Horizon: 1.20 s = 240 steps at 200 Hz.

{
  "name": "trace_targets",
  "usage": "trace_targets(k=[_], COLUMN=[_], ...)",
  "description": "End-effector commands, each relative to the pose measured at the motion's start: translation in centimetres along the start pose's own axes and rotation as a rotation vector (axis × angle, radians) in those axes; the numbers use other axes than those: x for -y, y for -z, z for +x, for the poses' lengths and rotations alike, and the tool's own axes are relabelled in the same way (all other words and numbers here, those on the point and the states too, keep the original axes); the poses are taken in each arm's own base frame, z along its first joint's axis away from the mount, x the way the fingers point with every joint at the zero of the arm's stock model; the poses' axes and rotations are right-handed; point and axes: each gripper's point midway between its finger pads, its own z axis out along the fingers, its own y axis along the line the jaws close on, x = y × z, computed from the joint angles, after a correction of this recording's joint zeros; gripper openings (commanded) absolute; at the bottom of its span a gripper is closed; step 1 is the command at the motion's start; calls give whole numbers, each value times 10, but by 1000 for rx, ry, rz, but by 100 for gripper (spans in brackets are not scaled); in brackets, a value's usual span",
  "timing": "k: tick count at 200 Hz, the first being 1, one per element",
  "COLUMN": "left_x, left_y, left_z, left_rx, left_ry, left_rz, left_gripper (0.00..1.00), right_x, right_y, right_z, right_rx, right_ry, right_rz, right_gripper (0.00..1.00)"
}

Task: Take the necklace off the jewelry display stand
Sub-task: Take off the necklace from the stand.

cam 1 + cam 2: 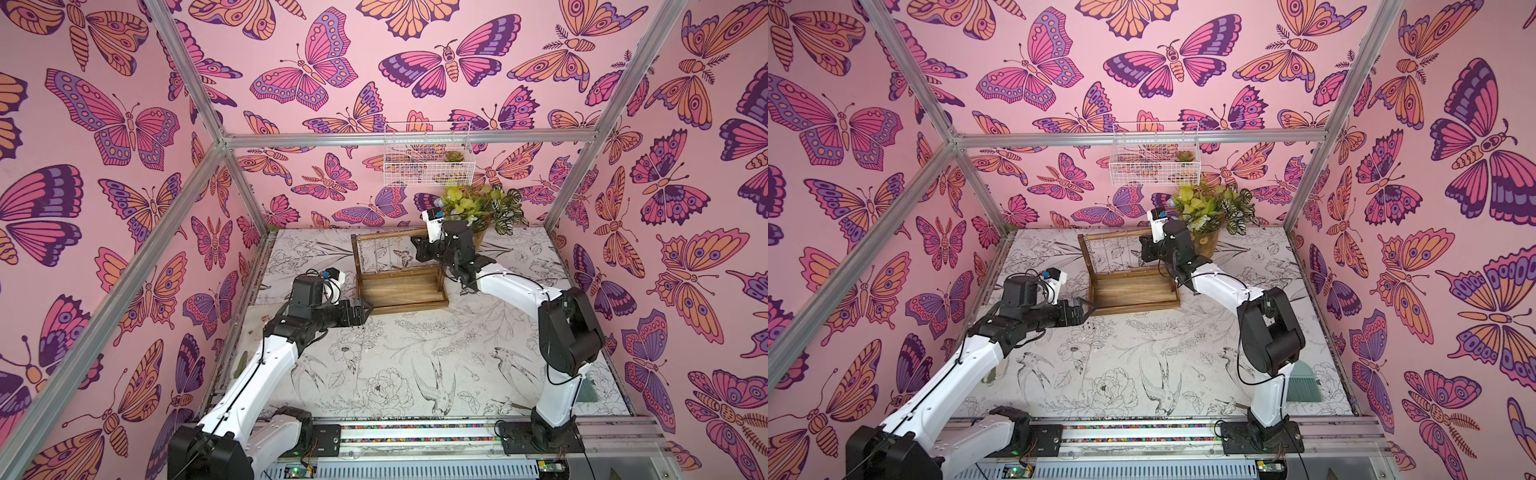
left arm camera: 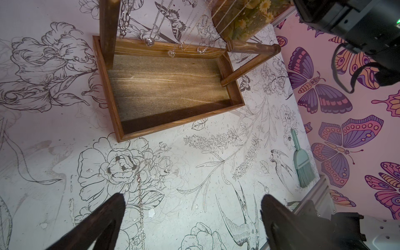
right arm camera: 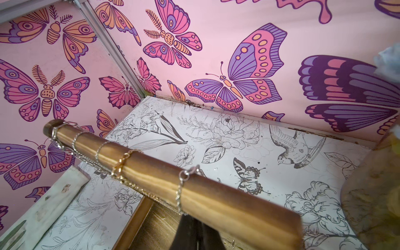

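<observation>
Necklace (image 3: 180, 190) on top bar (image 3: 216, 201), other chains (image 3: 122, 161) alongside

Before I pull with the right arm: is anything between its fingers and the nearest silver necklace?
Nothing visible. The right gripper is shut right beside the bar, where that necklace hangs down; the other chains loop the bar farther along. Whether the chain is actually pinched, I cannot tell.
</observation>
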Motion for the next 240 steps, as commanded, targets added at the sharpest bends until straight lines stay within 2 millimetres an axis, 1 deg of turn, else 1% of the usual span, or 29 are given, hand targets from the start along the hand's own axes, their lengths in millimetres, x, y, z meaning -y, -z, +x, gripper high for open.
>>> trace_targets(k=[1, 52, 99, 183, 240], left_x=[0, 0, 0, 1, 1], left_y=[1, 1, 1, 2, 4], left_z=[5, 6, 7, 9, 11], left_rx=[-6, -7, -8, -5, -1], left_ry=[-8, -6, -4, 2, 8], left_rz=[12, 15, 16, 21, 24], left_gripper=[100, 100, 100, 100, 100], right_x=[-4, 4, 17, 40, 53], right_y=[13, 22, 29, 38, 49], right_z=[-23, -28, -30, -24, -32], right_rx=[43, 59, 62, 50, 71], right_ry=[36, 39, 38, 25, 31], right_rz=[20, 54, 89, 154, 189], right_gripper=[0, 0, 0, 0, 0])
